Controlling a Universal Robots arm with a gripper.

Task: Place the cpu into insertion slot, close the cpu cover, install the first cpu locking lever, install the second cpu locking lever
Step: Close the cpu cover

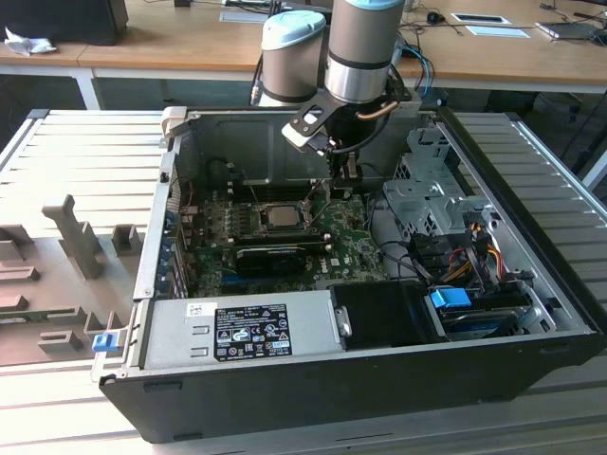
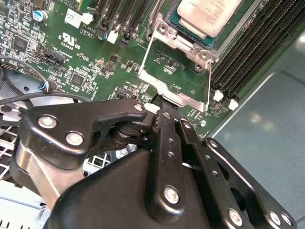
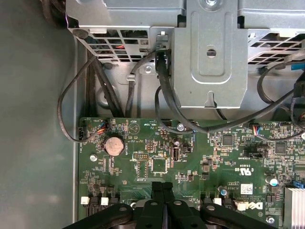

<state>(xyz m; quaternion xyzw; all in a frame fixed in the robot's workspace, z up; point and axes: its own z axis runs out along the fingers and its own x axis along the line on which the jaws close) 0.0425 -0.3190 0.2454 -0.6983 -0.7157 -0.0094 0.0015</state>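
The pale, matte, square cpu (image 2: pixel 209 16) is sitting in the silver-rimmed insertion slot (image 2: pixel 164 29). The thin silver cpu cover (image 2: pixel 177 94) is standing open, its window framing the green board (image 2: pixel 86 62). The black gripper (image 2: pixel 161 106) is holding its fingers pressed together at the cover's free lip; they are not pinching it. Long black slots (image 2: pixel 252 47) are crowding one side.
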